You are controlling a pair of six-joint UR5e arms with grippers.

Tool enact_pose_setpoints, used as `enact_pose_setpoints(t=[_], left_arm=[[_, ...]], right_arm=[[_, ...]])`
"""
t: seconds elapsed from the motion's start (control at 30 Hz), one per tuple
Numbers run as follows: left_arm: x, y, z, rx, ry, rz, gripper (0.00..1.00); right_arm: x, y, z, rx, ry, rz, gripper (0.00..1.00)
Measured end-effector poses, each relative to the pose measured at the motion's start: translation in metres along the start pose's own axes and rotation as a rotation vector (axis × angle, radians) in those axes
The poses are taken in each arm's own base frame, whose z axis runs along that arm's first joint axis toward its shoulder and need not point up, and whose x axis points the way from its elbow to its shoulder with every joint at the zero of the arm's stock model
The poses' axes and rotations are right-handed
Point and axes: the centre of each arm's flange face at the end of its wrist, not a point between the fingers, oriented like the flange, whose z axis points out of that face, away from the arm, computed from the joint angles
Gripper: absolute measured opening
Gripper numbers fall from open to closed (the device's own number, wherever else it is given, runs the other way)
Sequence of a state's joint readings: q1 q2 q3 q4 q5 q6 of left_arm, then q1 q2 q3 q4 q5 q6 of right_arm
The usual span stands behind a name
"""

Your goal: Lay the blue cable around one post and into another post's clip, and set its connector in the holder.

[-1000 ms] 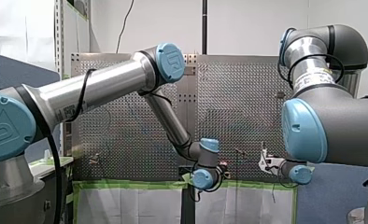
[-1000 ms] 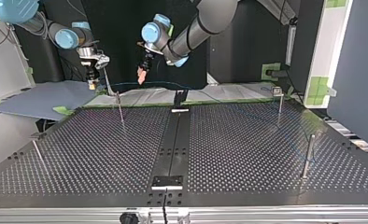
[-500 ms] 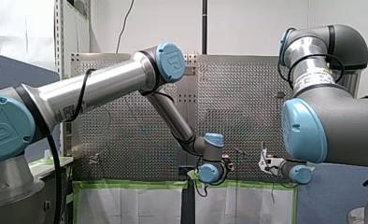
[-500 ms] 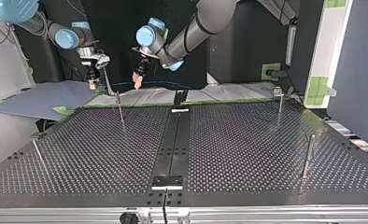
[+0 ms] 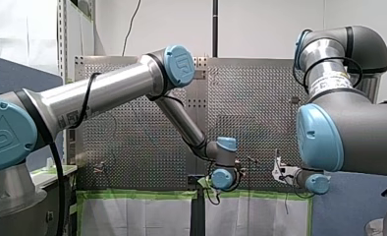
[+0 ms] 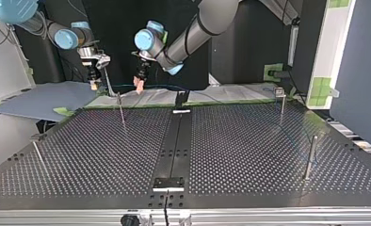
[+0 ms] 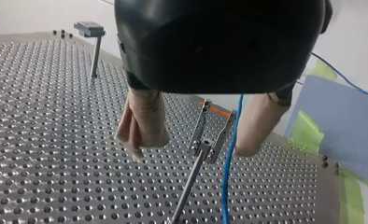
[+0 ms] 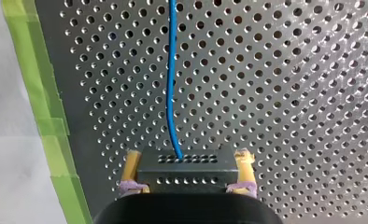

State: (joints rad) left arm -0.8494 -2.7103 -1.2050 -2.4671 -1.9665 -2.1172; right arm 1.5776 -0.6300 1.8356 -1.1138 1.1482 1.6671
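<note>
Perforated desk below: left hand spread wide about clip post and blue cable; right hand clamped on connector.

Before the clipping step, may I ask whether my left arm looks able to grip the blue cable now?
Probably yes: the left gripper has its jaws open with the blue cable seemingly between them; the clip post stands close.

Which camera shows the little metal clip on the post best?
The left wrist view: the clip is big, just ahead of my left gripper, blue cable beside it. The top view shows it tiny. The front view hardly shows it; the right wrist view doesn't.
</note>
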Motion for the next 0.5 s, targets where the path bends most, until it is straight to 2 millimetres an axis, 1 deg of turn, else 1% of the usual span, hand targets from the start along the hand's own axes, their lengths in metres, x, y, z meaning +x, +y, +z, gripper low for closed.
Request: enact_pose_setpoints(t=[0.17,0.27,0.37,0.5], left_arm=[[-0.005,0.003,0.005,-0.018,0.005,0.005,1.0],[-0.003,0.006,0.007,-0.033,0.015,0.013,1.0],[0.007,0.012,0.01,-0.053,0.033,0.017,1.0],[0.027,0.016,0.011,-0.068,0.062,0.034,1.0]], right_arm=[[0.0,0.001,-0.001,0.006,-0.005,0.004,0.02],[0.0,0.002,-0.001,0.005,-0.007,0.009,0.02],[0.0,0.005,-0.002,0.002,-0.007,0.024,0.02],[0.0,0.01,-0.003,-0.012,-0.008,0.046,0.02]])
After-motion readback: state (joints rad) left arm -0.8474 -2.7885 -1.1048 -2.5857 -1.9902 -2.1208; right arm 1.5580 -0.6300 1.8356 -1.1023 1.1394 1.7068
